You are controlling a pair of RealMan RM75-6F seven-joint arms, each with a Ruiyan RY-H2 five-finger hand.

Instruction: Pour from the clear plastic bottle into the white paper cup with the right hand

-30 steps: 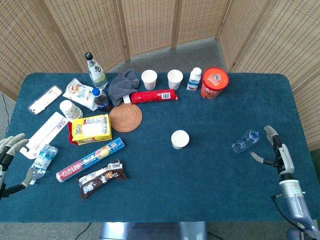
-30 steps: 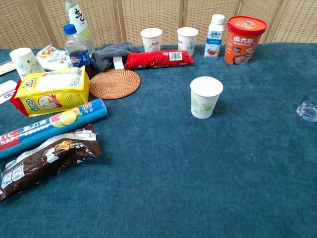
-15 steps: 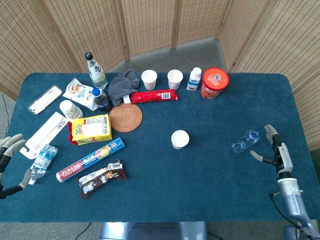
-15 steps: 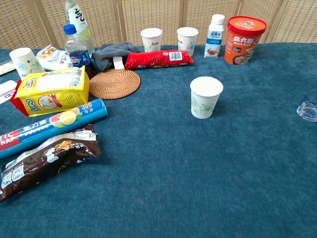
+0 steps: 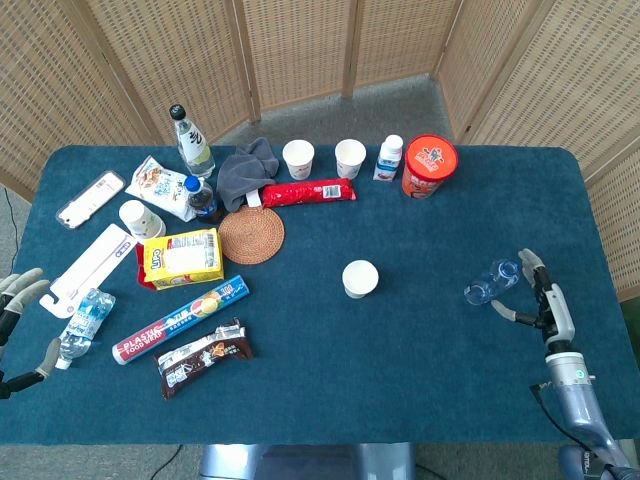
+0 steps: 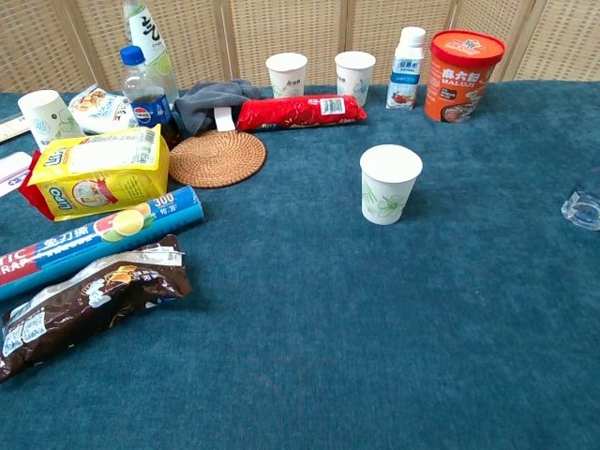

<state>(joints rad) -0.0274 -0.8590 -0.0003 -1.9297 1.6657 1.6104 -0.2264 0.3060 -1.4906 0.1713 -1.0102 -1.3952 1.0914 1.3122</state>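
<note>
Clear plastic bottle [image 5: 490, 281] lies on its side on the blue table [image 5: 420, 380], toward the right edge and well apart from the white paper cup [image 5: 360, 278] standing upright near the middle. In the chest view only the bottle's end shows at the right border, while the cup stands in full view. Nothing of the pour is done: the bottle is not lifted, and whether its cap is on cannot be told at this size. Judging by how things lie, what remains is the whole sequence of grasping the bottle, raising it, carrying it over to the cup and tipping it.

The right hand [image 5: 535, 295] is released, its fingers spread and holding nothing, with the fingertips just beside the bottle's neck end; contact cannot be confirmed. The left hand [image 5: 18, 325] sits at the far left edge of the table, also loose and empty, near a small crumpled water bottle [image 5: 78, 322].

Compared with the frame a second ago, the right hand has shifted slightly down and leftward, a little nearer the bottle. The left hand has stayed practically where it was. The bottle, the cup and the other items on the table have not shifted.
</note>
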